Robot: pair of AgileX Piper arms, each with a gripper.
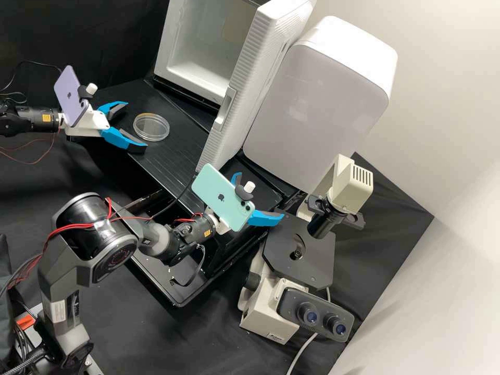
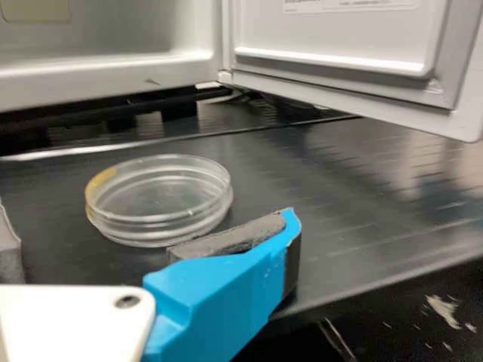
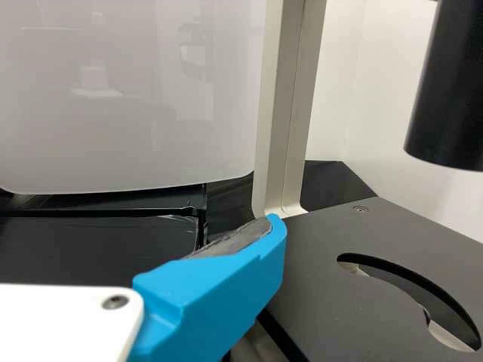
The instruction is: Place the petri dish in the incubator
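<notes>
1. Biggest risk: the petri dish (image 1: 151, 126) is low and slick-sided, so if the left claw (image 1: 130, 125) closes too high or off-centre, the dish could squirt out sideways across the black surface (image 1: 172, 156). It could also lose its lid, if that top part is loose.
2. Next risk is the trip toward the upper middle of the frame. The incubator (image 1: 208, 47) has a raised lip at its opening, and its open door (image 1: 245, 78) hangs just right of the path. Carry the dish too low or tilted and it likely clips one of them.
3. The left claw is spread wide with nothing in it, sitting just left of the dish at upper left.
4. The right claw (image 1: 263, 208) looks open and empty, low in the middle of the frame by the microscope stage (image 1: 297, 250).
5. The dish itself is clear and round, lying flat, with a faint yellowish tint on one edge. It looks empty.
</notes>
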